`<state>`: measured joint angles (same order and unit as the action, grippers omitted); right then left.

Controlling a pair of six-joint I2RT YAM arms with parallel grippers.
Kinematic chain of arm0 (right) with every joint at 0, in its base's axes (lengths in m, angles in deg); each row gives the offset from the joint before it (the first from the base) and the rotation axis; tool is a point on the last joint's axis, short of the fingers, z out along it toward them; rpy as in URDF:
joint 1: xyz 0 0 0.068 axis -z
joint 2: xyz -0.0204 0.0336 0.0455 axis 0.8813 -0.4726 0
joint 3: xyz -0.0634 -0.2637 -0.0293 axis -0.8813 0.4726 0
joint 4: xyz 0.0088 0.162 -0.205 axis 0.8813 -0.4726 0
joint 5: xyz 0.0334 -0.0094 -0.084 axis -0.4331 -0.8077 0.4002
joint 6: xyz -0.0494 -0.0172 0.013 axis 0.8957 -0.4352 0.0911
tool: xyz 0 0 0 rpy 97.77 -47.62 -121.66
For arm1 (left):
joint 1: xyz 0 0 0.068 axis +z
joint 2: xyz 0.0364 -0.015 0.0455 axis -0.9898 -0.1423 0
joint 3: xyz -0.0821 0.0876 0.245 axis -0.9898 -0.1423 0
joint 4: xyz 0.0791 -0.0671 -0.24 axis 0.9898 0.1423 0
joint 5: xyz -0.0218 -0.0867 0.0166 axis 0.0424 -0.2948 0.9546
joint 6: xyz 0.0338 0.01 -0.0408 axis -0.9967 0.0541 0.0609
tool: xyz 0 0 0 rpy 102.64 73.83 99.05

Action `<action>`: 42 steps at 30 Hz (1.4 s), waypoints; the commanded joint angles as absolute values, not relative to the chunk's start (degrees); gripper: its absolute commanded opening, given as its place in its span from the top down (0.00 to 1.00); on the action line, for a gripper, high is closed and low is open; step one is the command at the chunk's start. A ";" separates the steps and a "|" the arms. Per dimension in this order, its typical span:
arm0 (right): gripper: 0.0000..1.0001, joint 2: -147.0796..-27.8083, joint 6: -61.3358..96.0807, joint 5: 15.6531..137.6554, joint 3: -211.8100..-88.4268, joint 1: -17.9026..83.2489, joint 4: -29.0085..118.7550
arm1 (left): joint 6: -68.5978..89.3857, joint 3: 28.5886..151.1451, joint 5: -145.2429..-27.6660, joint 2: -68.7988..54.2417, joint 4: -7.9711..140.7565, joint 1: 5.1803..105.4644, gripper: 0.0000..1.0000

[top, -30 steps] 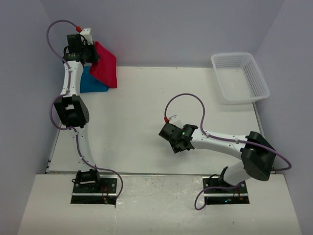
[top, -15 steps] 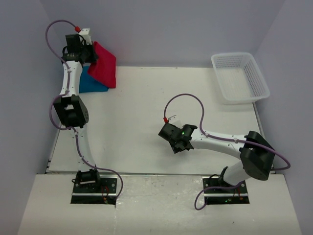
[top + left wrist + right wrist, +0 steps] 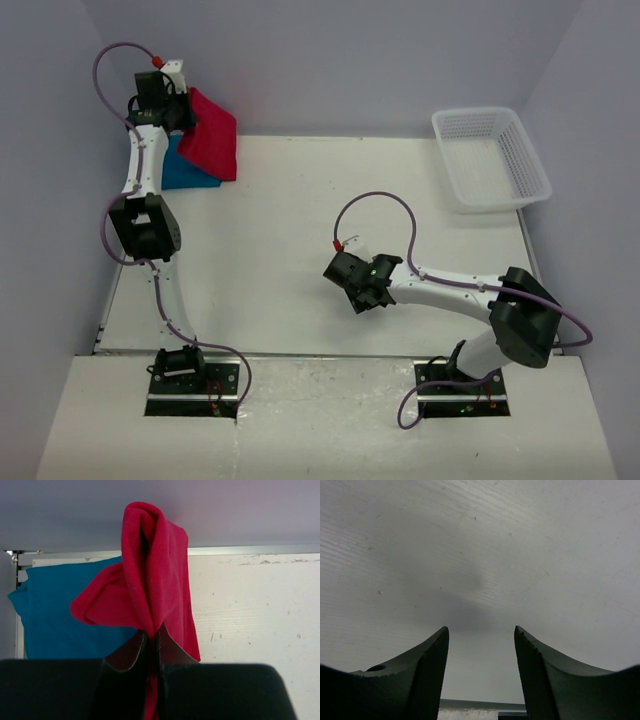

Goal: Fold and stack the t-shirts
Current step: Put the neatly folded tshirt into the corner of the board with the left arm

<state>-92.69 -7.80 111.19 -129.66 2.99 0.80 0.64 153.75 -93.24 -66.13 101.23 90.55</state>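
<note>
Where the left tool point(image 3: 152, 636) clamps it, red t-shirt point(image 3: 155, 575) bunched in folds, right tool point(image 3: 480, 630) apart.

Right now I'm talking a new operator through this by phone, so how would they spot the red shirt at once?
Start at the far left corner of the table, where the left gripper reaches. The red shirt is pinched there between its shut fingers. The teal shirt next to it lies flat on the table; only the red one is gripped and bunched up.
</note>
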 commanded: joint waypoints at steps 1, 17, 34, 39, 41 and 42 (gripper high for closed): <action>0.44 -92.50 -7.54 110.93 -130.82 3.26 1.87 | -0.92 153.85 -90.42 -62.13 98.21 91.93 1.00; 0.43 -94.17 -6.49 110.22 -130.91 3.62 2.93 | -0.84 150.94 -85.49 -61.34 95.48 93.69 1.00; 0.43 -93.64 -6.31 109.61 -130.03 3.70 3.72 | 0.75 148.65 -93.49 -54.83 93.72 92.81 1.00; 0.43 -92.76 -6.31 109.61 -129.94 3.70 3.72 | 0.66 149.62 -93.14 -56.32 94.51 92.81 1.00; 0.43 -92.58 -6.40 109.70 -129.86 3.70 3.55 | 0.49 150.15 -92.35 -57.55 94.86 92.81 1.00; 0.43 -92.24 -6.40 109.61 -129.86 3.70 3.54 | 0.22 150.32 -91.91 -57.99 95.21 92.81 1.00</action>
